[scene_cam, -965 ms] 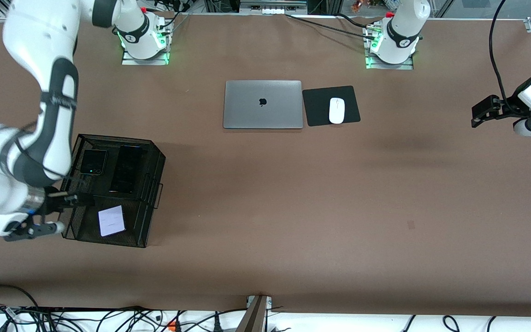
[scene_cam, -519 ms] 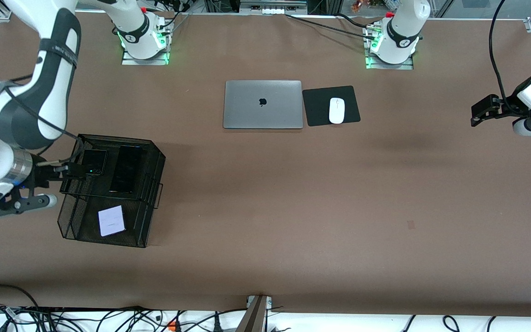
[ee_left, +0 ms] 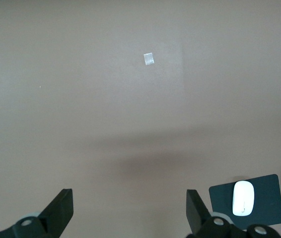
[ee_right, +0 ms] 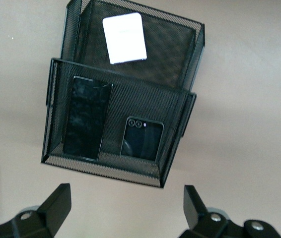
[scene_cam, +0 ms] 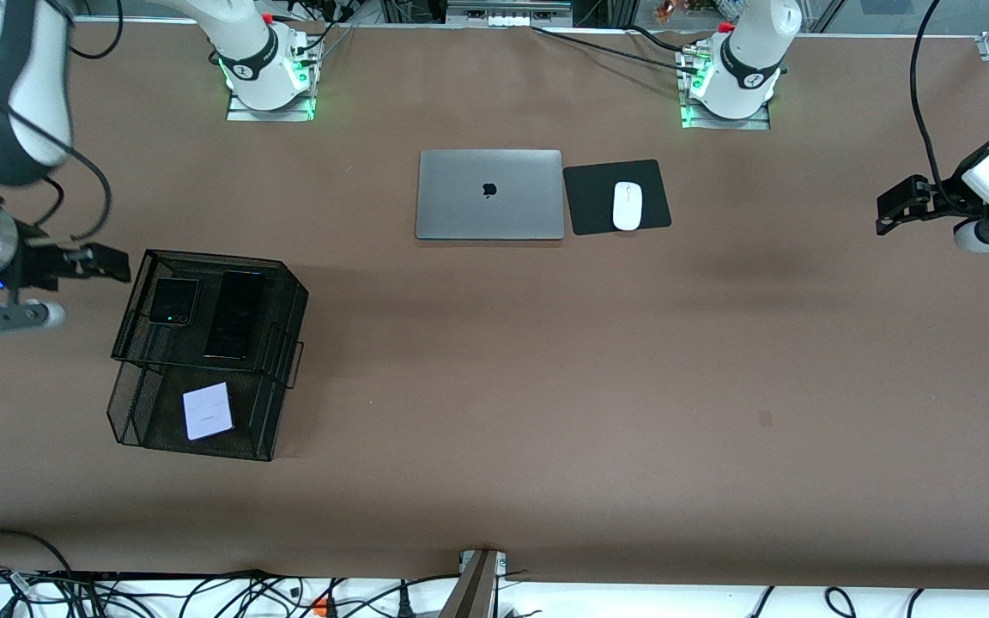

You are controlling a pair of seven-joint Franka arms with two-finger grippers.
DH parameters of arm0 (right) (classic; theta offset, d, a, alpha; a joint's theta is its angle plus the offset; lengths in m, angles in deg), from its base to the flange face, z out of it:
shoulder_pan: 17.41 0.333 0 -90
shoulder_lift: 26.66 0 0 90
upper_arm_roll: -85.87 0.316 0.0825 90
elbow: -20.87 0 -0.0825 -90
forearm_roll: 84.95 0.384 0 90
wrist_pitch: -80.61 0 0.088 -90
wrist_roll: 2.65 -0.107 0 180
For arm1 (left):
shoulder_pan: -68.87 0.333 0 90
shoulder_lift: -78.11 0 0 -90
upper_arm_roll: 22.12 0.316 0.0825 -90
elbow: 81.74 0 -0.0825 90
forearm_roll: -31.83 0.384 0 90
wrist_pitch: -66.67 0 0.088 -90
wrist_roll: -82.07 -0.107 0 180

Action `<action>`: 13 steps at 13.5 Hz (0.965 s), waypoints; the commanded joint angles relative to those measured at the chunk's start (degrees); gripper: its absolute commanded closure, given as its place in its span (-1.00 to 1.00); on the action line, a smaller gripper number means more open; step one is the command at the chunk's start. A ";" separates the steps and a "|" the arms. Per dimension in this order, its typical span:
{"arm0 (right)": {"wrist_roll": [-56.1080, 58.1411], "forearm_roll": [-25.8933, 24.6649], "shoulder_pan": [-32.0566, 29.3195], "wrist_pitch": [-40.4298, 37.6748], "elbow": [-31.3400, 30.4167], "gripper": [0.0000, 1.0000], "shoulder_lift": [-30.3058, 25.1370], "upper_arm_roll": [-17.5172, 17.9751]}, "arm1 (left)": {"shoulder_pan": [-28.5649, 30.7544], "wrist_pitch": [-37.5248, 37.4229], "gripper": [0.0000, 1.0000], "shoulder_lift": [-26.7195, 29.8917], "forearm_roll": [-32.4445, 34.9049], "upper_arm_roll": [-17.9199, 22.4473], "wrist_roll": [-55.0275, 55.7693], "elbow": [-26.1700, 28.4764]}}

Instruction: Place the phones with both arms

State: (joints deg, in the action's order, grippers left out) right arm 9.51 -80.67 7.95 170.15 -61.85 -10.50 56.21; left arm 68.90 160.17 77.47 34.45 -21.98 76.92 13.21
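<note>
You've got all three phones in the black mesh rack (scene_cam: 282, 296) at the right arm's end of the surface (scene_cam: 546, 386). Flip phone (scene_cam: 174, 301) and slab phone (scene_cam: 235, 315) lie side by side on the upper tier, slab at the flip's 3 o'clock in the front view. White phone (scene_cam: 207, 411) sits in the lower tier, nearer the front camera. Right gripper (scene_cam: 104, 262) hangs just beside the rack, spread, empty. Left gripper (scene_cam: 894, 210) waits over the left arm's end, spread, empty. Laptop (scene_cam: 489, 194) and mouse (scene_cam: 627, 206) sit near the bases.
</note>
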 commanded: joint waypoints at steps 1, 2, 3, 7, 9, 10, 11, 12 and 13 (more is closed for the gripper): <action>-5.20 -5.24 -13.09 0.72 -8.23 -1.00 -10.07 16.42 | -0.03 -1.22 -1.00 -0.51 1.24 -0.14 0.32 -1.52; -6.87 -6.47 -17.84 0.64 -9.20 -1.00 -11.66 21.44 | -0.03 -1.22 -1.00 -0.51 1.24 -0.14 0.32 -1.52; -7.84 -7.01 -21.89 0.11 -9.21 -1.00 -12.81 25.49 | -0.03 -1.22 -1.00 -0.51 1.24 -0.14 0.32 -1.52; -8.03 -7.10 -27.55 -1.99 -8.42 -1.00 -14.49 29.75 | -0.03 -1.22 -1.00 -0.51 1.24 -0.14 0.23 -1.52; -8.03 -7.10 -27.55 -2.18 -8.15 -1.00 -14.32 29.57 | -0.03 -1.22 -1.00 -0.51 1.24 -0.14 0.23 -1.52; -8.20 -7.36 -27.47 -2.18 -8.15 -1.00 -14.14 29.66 | -0.03 -1.22 -1.00 -0.51 1.24 -0.14 0.23 -1.52; -8.20 -7.45 -27.47 -2.18 -8.24 -1.00 -13.97 29.66 | -0.03 -1.22 -1.00 -0.51 1.24 -0.14 0.23 -1.43; -8.20 -7.54 -27.55 -2.18 -8.33 -1.00 -13.70 29.66 | -0.03 -1.30 -1.00 -0.51 1.24 -0.14 0.23 -1.52; -8.20 -7.54 -27.55 -2.18 -8.50 -1.00 -13.61 29.66 | -0.03 -1.22 -1.00 -0.51 1.24 -0.14 0.23 -1.43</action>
State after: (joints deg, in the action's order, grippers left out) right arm 2.10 -87.12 -18.42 168.39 -69.47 -23.72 84.52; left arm 68.90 160.13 77.47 34.45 -21.98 76.92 13.19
